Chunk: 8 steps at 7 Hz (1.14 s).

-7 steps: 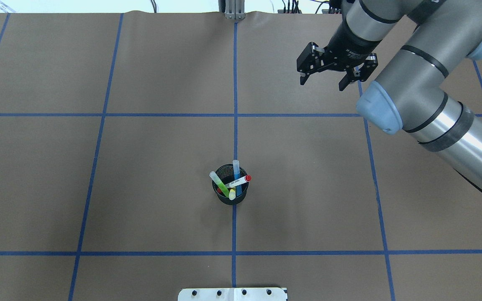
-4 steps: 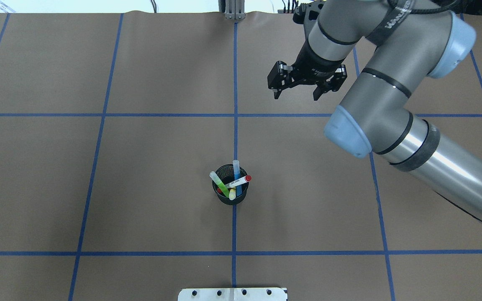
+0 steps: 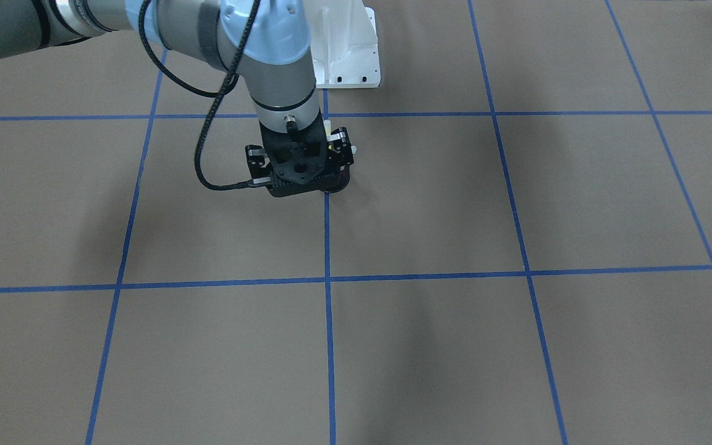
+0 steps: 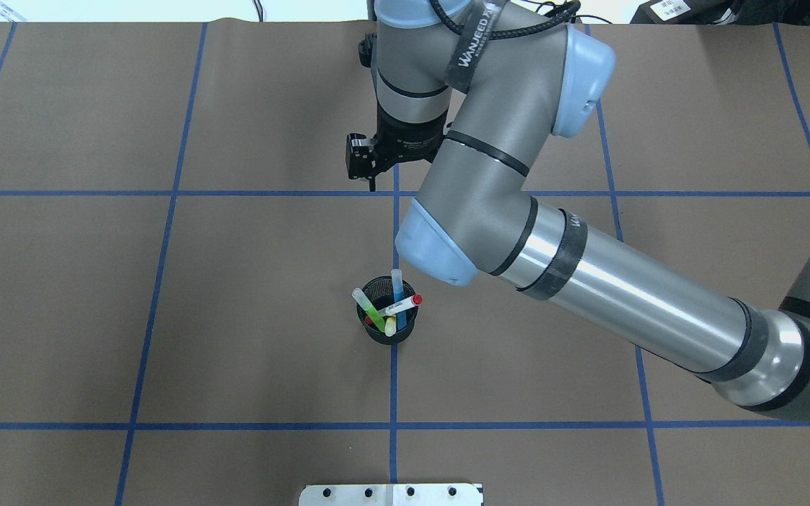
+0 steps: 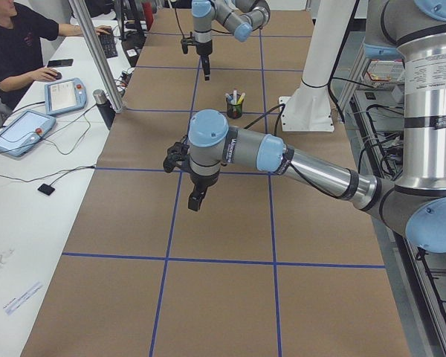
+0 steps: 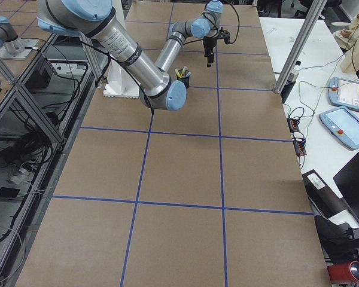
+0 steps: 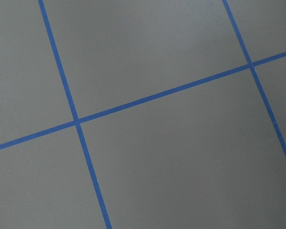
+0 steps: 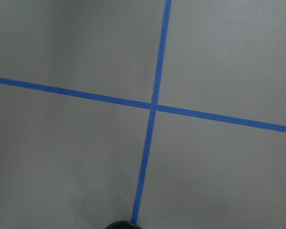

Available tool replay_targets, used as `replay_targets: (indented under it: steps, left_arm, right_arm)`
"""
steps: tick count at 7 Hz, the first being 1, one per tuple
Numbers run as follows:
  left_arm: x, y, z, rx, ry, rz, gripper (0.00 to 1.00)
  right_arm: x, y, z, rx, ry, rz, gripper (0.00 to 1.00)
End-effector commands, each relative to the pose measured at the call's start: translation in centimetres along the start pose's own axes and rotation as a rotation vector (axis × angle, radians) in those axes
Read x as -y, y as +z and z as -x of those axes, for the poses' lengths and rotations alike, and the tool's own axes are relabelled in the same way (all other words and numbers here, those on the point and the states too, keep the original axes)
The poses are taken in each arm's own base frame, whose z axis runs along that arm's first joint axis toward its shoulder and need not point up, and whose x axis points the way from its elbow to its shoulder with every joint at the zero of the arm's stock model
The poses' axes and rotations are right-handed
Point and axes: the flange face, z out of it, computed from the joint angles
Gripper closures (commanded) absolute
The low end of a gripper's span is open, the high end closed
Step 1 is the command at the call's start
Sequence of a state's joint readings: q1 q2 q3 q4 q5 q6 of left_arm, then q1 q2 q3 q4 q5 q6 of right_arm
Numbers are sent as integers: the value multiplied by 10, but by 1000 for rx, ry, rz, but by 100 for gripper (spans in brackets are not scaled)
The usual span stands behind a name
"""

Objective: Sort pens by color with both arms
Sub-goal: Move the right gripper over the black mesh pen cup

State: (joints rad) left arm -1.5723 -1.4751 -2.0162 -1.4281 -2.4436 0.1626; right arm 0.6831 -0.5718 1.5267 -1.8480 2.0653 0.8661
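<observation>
looking down from overhead, i see all four pens standing in the black mesh cup (image 4: 380, 338) on the bench (image 4: 236, 281), right on the centre tape line (image 4: 394, 232). the blue pen (image 4: 397, 287) has its long axis running almost straight away from the robot, top at the far rim. the green pen (image 4: 367, 304) leans toward the robot's left, pale cap above that rim. the white pen with the red cap (image 4: 400, 305) lies crosswise, cap poking over the right rim. the yellow pen (image 4: 390, 325) shows mostly its top end by the near rim.

the right end effector (image 3: 300, 174) hangs beyond the cup, apart from it, jaws spread. overhead, the right arm (image 4: 623, 281) hides one side of it, and from the front it covers the cup almost entirely. the left end effector (image 5: 195, 198) shows only in the left side view, far from the cup, and i cannot tell whether it is spread or closed. the right wrist camera catches just a dark sliver of the cup's rim at its bottom edge.
</observation>
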Motion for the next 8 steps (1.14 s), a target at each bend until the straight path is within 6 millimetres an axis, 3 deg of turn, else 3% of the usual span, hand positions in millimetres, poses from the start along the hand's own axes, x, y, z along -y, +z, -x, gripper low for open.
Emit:
replay_targets:
  steps: [1, 4, 6, 8]
  left_arm:
    - [0, 1, 0, -2, -1, 1, 1]
    - [0, 0, 0, 0, -3, 0, 1]
    - [0, 0, 0, 2, -2, -1, 1]
    - [0, 0, 0, 2, -2, -1, 1]
  right_arm:
    - [3, 21, 18, -5, -13, 67, 3]
    - [-23, 57, 23, -42, -28, 142, 3]
    - [-30, 74, 13, -56, -32, 164, 8]
    - [-35, 78, 16, -55, -42, 170, 10]
